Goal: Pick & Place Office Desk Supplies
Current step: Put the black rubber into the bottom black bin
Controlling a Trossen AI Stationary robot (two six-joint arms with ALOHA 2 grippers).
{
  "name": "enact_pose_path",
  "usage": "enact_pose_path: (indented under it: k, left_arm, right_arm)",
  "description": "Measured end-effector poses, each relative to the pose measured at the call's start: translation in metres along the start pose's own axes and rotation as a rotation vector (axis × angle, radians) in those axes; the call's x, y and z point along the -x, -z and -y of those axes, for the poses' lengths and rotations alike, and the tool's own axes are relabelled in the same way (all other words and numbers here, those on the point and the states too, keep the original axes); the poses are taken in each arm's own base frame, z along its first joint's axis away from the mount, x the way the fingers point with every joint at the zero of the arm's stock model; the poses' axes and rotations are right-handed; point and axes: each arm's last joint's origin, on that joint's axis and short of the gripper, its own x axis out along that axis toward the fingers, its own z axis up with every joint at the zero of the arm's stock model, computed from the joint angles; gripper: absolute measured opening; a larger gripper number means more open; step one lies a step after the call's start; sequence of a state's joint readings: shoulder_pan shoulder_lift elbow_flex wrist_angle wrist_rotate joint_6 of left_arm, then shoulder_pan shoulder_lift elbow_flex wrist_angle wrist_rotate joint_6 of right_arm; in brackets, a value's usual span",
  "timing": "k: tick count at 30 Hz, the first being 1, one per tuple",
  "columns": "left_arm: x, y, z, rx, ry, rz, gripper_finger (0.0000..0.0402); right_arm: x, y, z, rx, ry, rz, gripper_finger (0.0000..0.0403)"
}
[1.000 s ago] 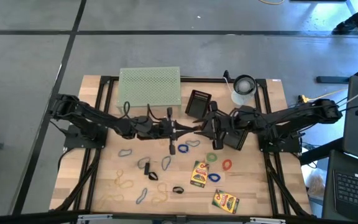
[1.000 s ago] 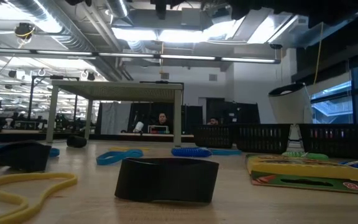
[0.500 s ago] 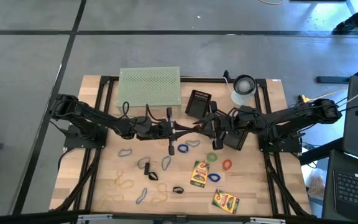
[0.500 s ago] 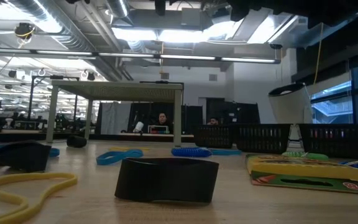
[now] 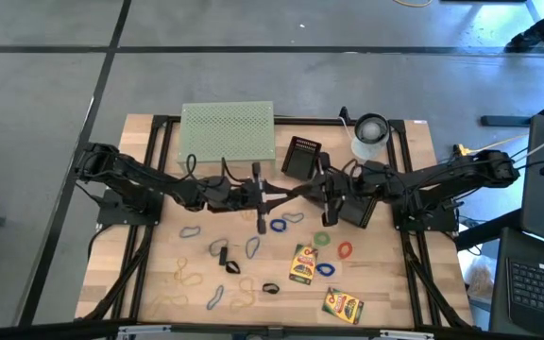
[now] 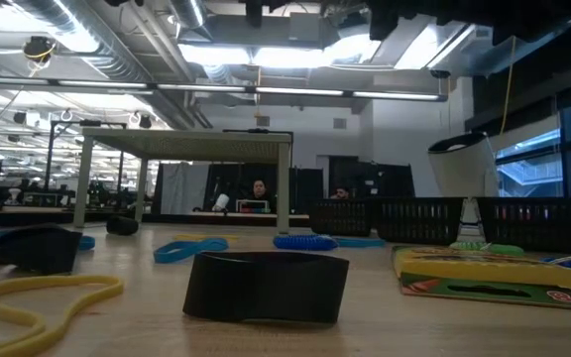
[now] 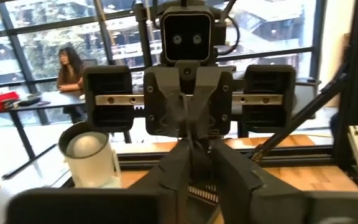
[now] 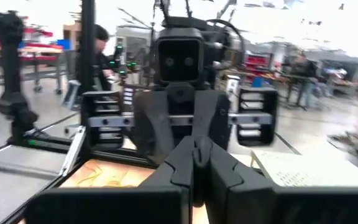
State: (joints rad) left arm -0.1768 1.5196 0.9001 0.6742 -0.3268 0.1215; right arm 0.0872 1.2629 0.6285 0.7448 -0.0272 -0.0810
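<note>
The surface [image 5: 385, 283] is mostly littered, so I judge the task barely begun. The pale green perforated rack [image 5: 228, 130] sits at 12 o'clock with nothing on it that I can see. The black mesh tray [image 5: 301, 156] is just toward 1 o'clock from the centre, and I cannot make out its contents.

My two arms meet nose to nose at the middle of the surface, raised above the supplies. My right gripper [image 5: 307, 192] has its fingers pressed together. Whether something thin is pinched there is hidden where the two tips meet. My left gripper [image 5: 274, 196] faces it, almost touching, and I cannot tell how far it stands open.

Left to clear, as I read it:
- two crayon boxes [image 5: 302, 263], one near 6 o'clock and the other farther toward 5
- loose rubber bands: the blue one [image 5: 279, 226] just below my grippers, the red one [image 5: 345, 250] toward 4 o'clock, and tan ones [image 5: 188, 277] toward 7
- a small black clip [image 5: 270, 288] at 6 o'clock
</note>
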Motion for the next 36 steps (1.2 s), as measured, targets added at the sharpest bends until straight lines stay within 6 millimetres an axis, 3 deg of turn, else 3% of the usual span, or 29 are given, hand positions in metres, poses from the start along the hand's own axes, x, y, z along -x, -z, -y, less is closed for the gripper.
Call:
enact_pose_path:
  k: [9, 20, 23, 27, 36]
  left_arm:
    - [0.01, 0.006, -0.006, -0.076, -0.093, -0.187, 0.0157]
    - [0.022, 0.009, -0.011, -0.015, -0.157, -0.312, 0.0156]
    - [0.022, 0.011, -0.011, -0.008, -0.158, -0.334, 0.0155]
    - [0.023, 0.012, -0.011, 0.012, -0.161, -0.341, 0.0158]
    - [0.025, 0.015, -0.006, 0.005, -0.144, -0.371, 0.0158]
  right_arm:
    - [0.022, 0.004, 0.007, -0.078, 0.25, -0.254, 0.0007]
    - [0.084, 0.039, -0.002, -0.686, 0.381, -0.908, 0.0006]
    - [0.096, 0.046, -0.005, -0.758, 0.458, -1.037, 0.0006]
    - [0.103, 0.053, -0.006, -0.761, 0.514, -1.145, 0.0009]
    - [0.098, 0.066, -0.007, -0.752, 0.554, -1.23, 0.0016]
